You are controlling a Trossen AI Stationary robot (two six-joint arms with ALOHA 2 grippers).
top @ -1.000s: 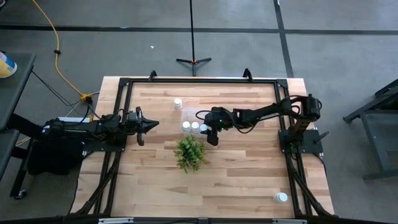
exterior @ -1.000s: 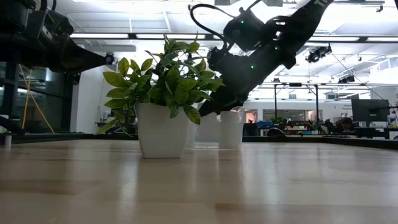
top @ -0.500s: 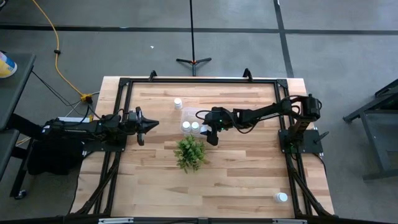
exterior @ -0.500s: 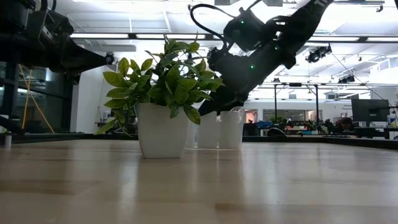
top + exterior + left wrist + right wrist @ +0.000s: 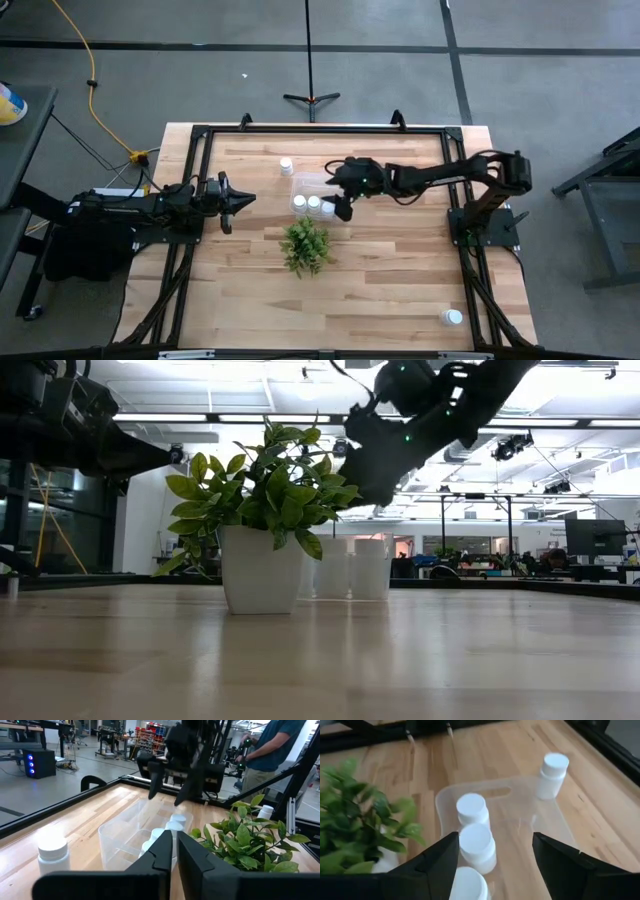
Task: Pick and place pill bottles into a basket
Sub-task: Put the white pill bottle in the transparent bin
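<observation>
From above, the right hand [image 5: 345,205] hangs open and empty over the near end of the basket [image 5: 308,184], where four pill bottles [image 5: 313,203] stand in a row, now clear of the hand that half a second ago was low among them; a fifth bottle [image 5: 286,165] stands just outside the basket and a sixth [image 5: 452,317] far off at the counter [image 5: 400,270] corner, while the left hand [image 5: 238,200] waits nearly closed on nothing at the left edge. At counter height, the right hand [image 5: 372,495] has lifted above the two bottles [image 5: 368,567] visible beside the one potted plant [image 5: 262,520]. The right wrist view shows open fingers [image 5: 437,857] apart above three of the capped bottles [image 5: 476,842] inside the basket [image 5: 545,827].
</observation>
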